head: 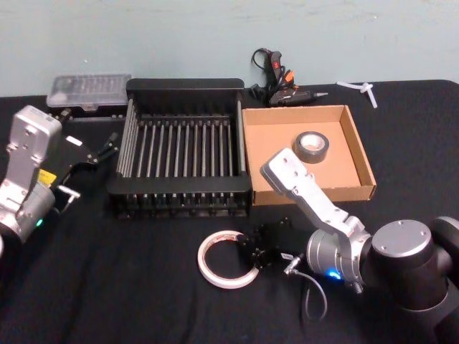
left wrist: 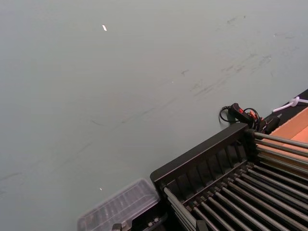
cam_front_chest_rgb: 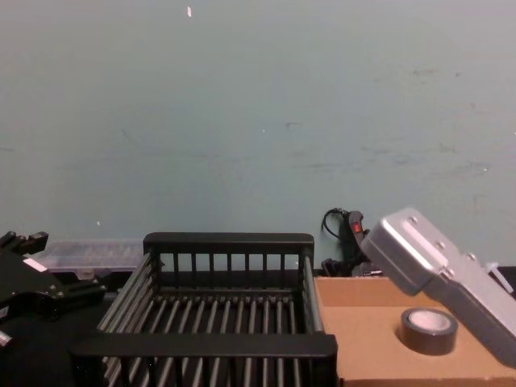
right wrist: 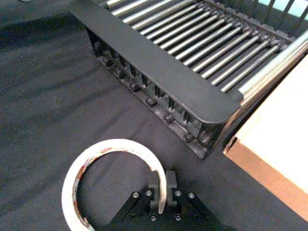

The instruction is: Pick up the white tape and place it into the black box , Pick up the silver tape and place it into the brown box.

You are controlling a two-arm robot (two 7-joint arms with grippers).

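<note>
Flat white tape ring with red marks (right wrist: 91, 163), lower centre, pinched at rim by right gripper (right wrist: 162, 188); left gripper (head: 97, 152) parked far left, jaws spread. Dark grey-silver roll (head: 311, 147) seen inside shallow brown cardboard tray (head: 258, 136).

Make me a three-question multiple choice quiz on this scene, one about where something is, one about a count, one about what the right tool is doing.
1. Where is the silver tape?
A. In the black box
B. In the brown box
C. On the table cloth

2. How many tape rolls lie inside the black box?
A. None
B. One
C. Two

3. What is the right tool doing?
A. Open above the brown box
B. Closed on the white tape's wall
C. Holding the silver tape

Answers:
1. B, the grey roll sits on the cardboard floor of the brown box.
2. A, just bare bars show inside.
3. B, its fingers pinch the white tape on the cloth in front of the boxes.

The left tool idles left of the black box.
</note>
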